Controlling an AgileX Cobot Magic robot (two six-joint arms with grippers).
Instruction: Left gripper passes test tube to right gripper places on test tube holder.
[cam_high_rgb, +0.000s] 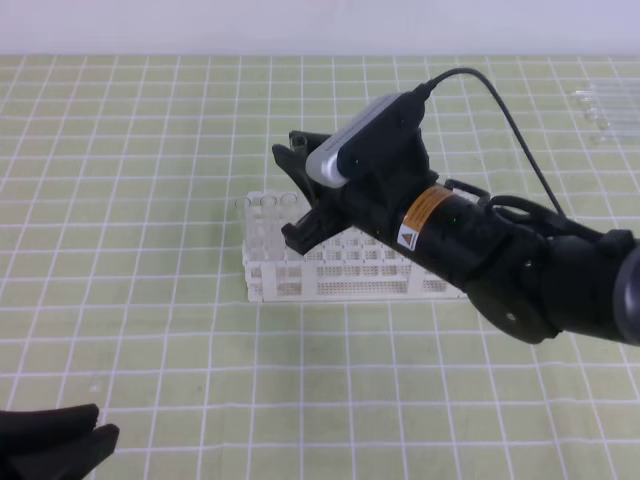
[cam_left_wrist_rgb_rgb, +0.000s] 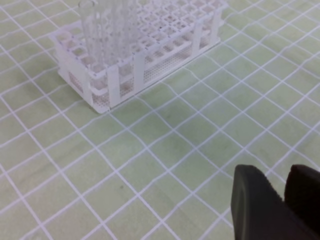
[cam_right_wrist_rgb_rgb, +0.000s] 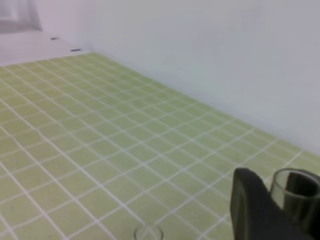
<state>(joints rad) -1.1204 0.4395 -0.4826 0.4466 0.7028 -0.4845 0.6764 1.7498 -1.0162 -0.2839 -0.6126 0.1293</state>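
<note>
Nearest you, at 7 o'clock, the left gripper (cam_high_rgb: 55, 440) is resting low on the surface (cam_high_rgb: 150, 380), fingers nearly together and carrying nothing. Farther in, the right gripper (cam_high_rgb: 305, 190) is hanging over the holder (cam_high_rgb: 340, 275); its wrist view is showing the tube (cam_right_wrist_rgb_rgb: 295, 192) sitting between the fingers (cam_right_wrist_rgb_rgb: 252, 207), open rim up. You are handling thin, light, slick, probably brittle material, so I judge a gentle grip just under the rim safest. In the holder, several tubes (cam_left_wrist_rgb_rgb: 107, 30) are already standing at its 9 o'clock end.
</note>
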